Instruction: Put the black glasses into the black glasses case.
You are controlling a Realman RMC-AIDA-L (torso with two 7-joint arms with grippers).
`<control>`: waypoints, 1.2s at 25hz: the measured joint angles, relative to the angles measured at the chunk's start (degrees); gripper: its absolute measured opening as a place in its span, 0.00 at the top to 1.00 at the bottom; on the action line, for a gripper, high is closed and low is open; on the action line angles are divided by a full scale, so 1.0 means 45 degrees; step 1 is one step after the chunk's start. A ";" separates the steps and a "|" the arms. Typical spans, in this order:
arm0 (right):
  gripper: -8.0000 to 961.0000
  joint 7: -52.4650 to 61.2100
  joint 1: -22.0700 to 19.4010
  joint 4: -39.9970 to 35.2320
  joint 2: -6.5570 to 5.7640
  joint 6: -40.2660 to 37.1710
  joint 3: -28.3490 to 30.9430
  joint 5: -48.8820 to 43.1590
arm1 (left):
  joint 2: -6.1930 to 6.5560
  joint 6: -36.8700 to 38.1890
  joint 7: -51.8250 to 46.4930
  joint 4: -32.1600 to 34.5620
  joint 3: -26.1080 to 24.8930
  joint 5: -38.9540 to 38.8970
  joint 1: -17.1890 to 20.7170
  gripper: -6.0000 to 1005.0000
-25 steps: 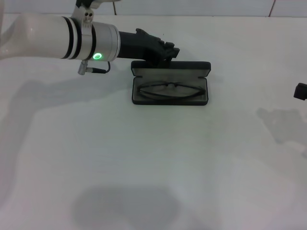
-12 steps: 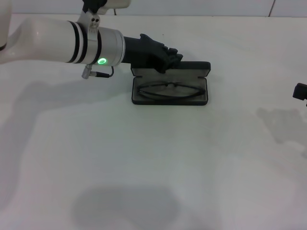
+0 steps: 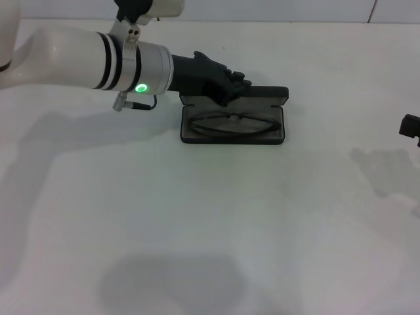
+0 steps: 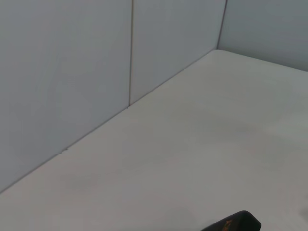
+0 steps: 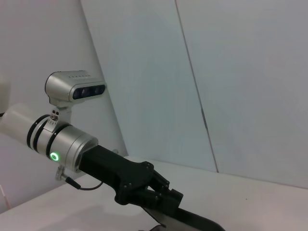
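On the white matte table [image 3: 210,216], toward the far side, sits the black glasses case [image 3: 233,123]: a hard rectangular shell with rounded corners, open, grey lining showing, long axis running left-right across the head view. Lid [image 3: 262,94] stands up along the far edge. The black glasses [image 3: 233,123] lie folded inside the tray, thin dark frame, long axis in line with the case, lenses facing up as far as can be told.

The left gripper [image 3: 231,90], blocky black plastic on a white and silver wrist with a green ring light, sits at about the lid's middle, fingertips at or against the lid edge. Its fingers are slightly open; whether they are gripping the lid cannot be told from any view.

The right gripper [image 3: 410,125] is parked at the right edge of the table, only a dark stub visible.

Right wrist view shows the left gripper [image 5: 161,197] side-on above the lid rim, against grey wall panels; head view also shows it above the lid rim. Left wrist view gives bare table, wall and just a corner of the case [image 4: 236,224] with orange lettering.
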 joint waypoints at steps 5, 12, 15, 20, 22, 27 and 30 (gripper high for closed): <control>0.82 0.0000 0.0054 0.0004 0.0000 0.0000 0.0008 0.0001 | -0.0063 0.0361 0.0060 0.0040 -0.0001 -0.0002 0.0151 0.81; 0.82 -0.0006 0.0218 0.0020 0.0000 0.0000 0.0019 0.0001 | -0.0118 0.1397 0.0359 0.0085 0.0000 -0.0006 0.0384 0.80; 0.82 -0.0026 0.0322 0.0020 -0.0001 0.0000 -0.0013 0.0001 | -0.0140 0.1450 0.0370 0.0075 0.0000 -0.0006 0.0500 0.80; 0.81 -0.0038 0.0399 0.0020 -0.0001 0.0006 -0.0041 0.0000 | -0.0360 0.1479 0.0363 -0.0022 0.0024 0.0494 0.0708 0.79; 0.81 -0.0039 0.0417 0.0029 0.0000 0.0008 -0.0051 0.0001 | -0.0379 0.1481 0.0331 -0.0030 0.0024 0.0563 0.0748 0.78; 0.81 -0.0128 0.0447 0.0137 -0.0004 0.0003 -0.0055 0.0001 | -0.0423 0.1872 0.0394 0.0603 -0.0027 0.0491 0.1122 0.78; 0.81 -0.0148 0.0343 0.0135 -0.0081 -0.0173 0.0017 0.0002 | -0.0447 0.2920 0.0401 0.2302 -0.0072 -0.0218 0.1825 0.77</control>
